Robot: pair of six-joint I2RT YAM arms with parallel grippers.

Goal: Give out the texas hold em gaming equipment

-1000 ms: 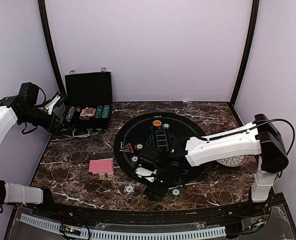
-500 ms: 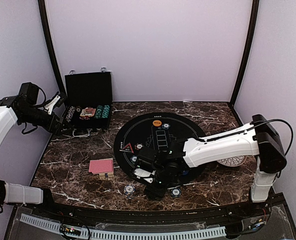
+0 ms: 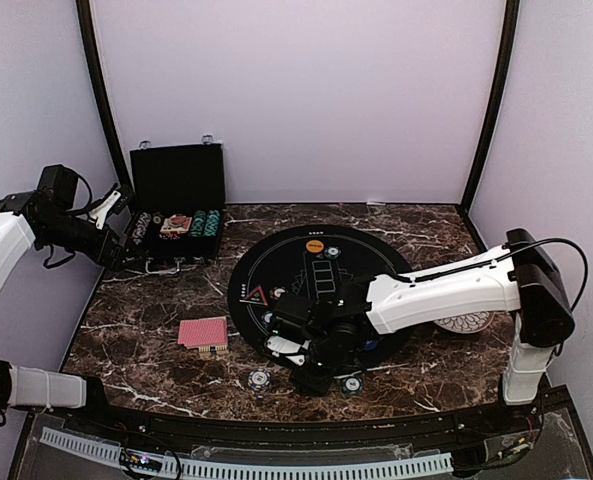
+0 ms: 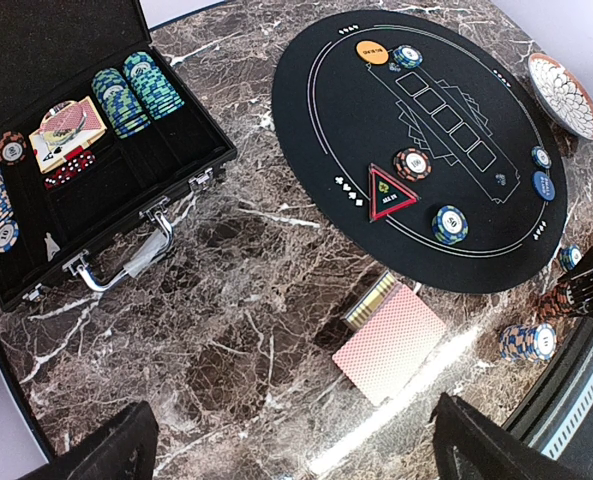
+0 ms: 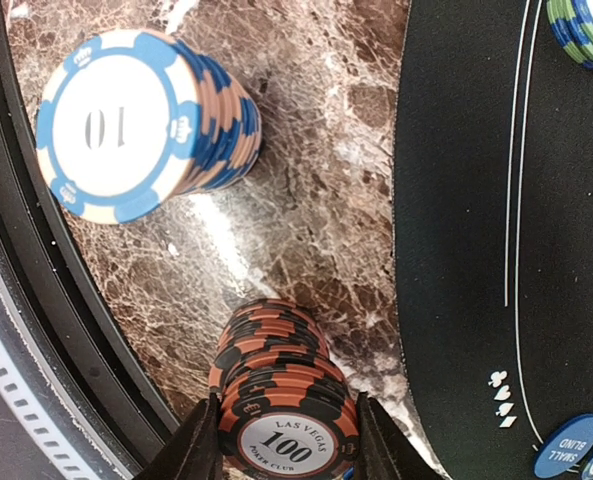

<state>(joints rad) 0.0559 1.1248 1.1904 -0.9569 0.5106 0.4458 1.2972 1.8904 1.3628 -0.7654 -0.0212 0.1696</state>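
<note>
My right gripper is low over the marble at the near edge of the black round mat. It is shut on a stack of orange-and-black chips marked 100, a finger touching each side. A blue-and-white chip stack marked 10 stands just to its left. The red-backed card deck lies left of the mat. On the mat lie an orange button, a blue button and small chip stacks. My left gripper hangs open, high by the case.
The black hard case stands open at the back left with chips and cards inside. A white patterned plate sits right of the mat, under the right arm. The table's raised black rim runs close by the held stack.
The right gripper's jaws have closed in onto the orange-and-black stack, and the arm has shifted slightly left. The left arm has not moved.
</note>
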